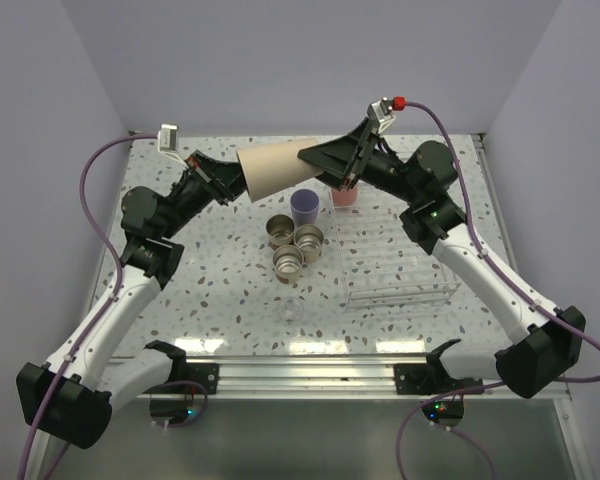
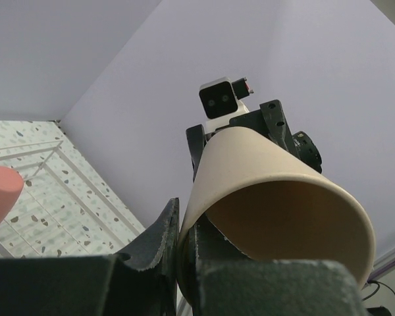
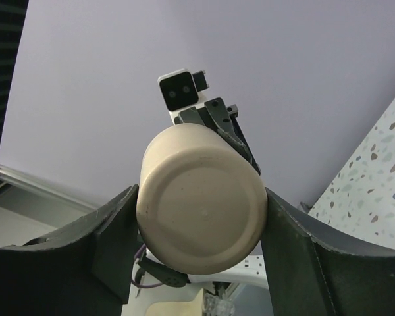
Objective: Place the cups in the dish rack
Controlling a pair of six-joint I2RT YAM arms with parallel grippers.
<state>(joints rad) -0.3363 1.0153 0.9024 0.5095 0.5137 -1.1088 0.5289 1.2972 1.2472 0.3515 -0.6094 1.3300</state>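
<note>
Mid-air handover, upper centre of the top view: the tan cup (image 1: 275, 168) lies on its side above the desk (image 1: 220, 295), mouth toward frame left, base toward frame right. L jaws are all but closed, w/ the cup's rim wall nipped between them (clear in the L wrist view). R jaws are part open and straddle the base. In the R wrist view both sides look to touch the cup, but can't tell if they're clamping firm yet. Pink cup (image 1: 344, 197) stands at the top-left corner of the clear dish rack (image 1: 400, 297), prob inside it. Lavender cup (image 1: 304, 207) and three short metal-lined cups (image 1: 288, 262) stand on the desk just left of the rack. Step in hand, I'd say: passing the tan cup L to R so R can rack it. Next needs R gripping firm before L lets go, then a swing right and down w/o knocking the pink cup.
</note>
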